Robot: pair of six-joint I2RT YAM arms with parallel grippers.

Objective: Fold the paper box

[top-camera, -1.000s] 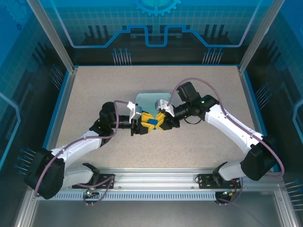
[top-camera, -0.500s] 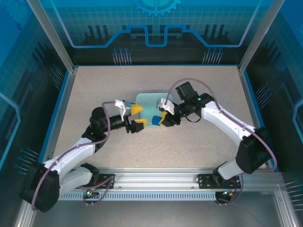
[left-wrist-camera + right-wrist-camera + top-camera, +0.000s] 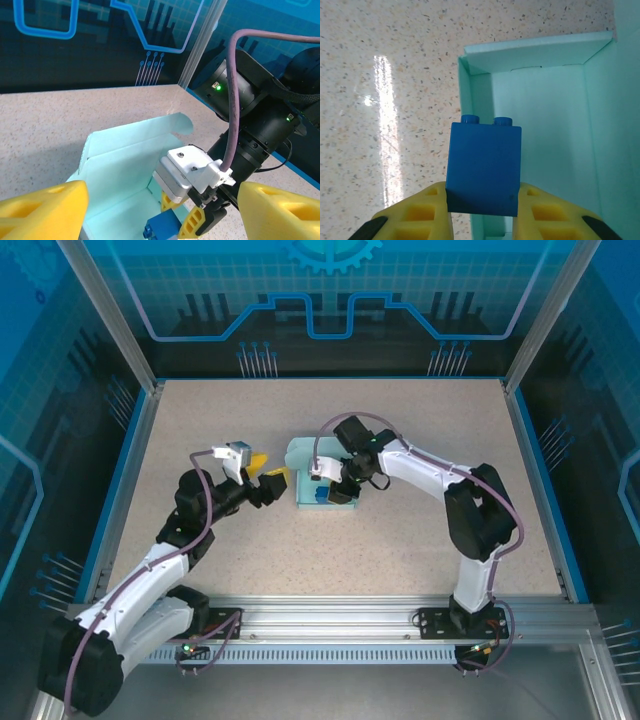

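Observation:
The paper box (image 3: 303, 458) is a pale sky-blue open tray with raised walls, at mid-table; its inside faces the left wrist view (image 3: 117, 165) and fills the right of the right wrist view (image 3: 550, 130). My right gripper (image 3: 326, 496) (image 3: 482, 212) is shut on a small dark blue brick (image 3: 320, 494) (image 3: 484, 167) (image 3: 161, 228) over the middle of the box's near side. My left gripper (image 3: 267, 472) (image 3: 160, 215) stands open a little to the left of the box, holding nothing, its yellow fingers (image 3: 42, 210) wide apart.
The speckled beige table (image 3: 420, 540) is fenced by blue side rails (image 3: 120, 470) and a metal frame. The right arm (image 3: 430, 472) arches across the middle right. The left arm (image 3: 160, 550) lies along the near left.
My left gripper has opened, let go of the blue brick and drawn back to the left. The right arm has swung its wrist round over the box, still gripping the brick.

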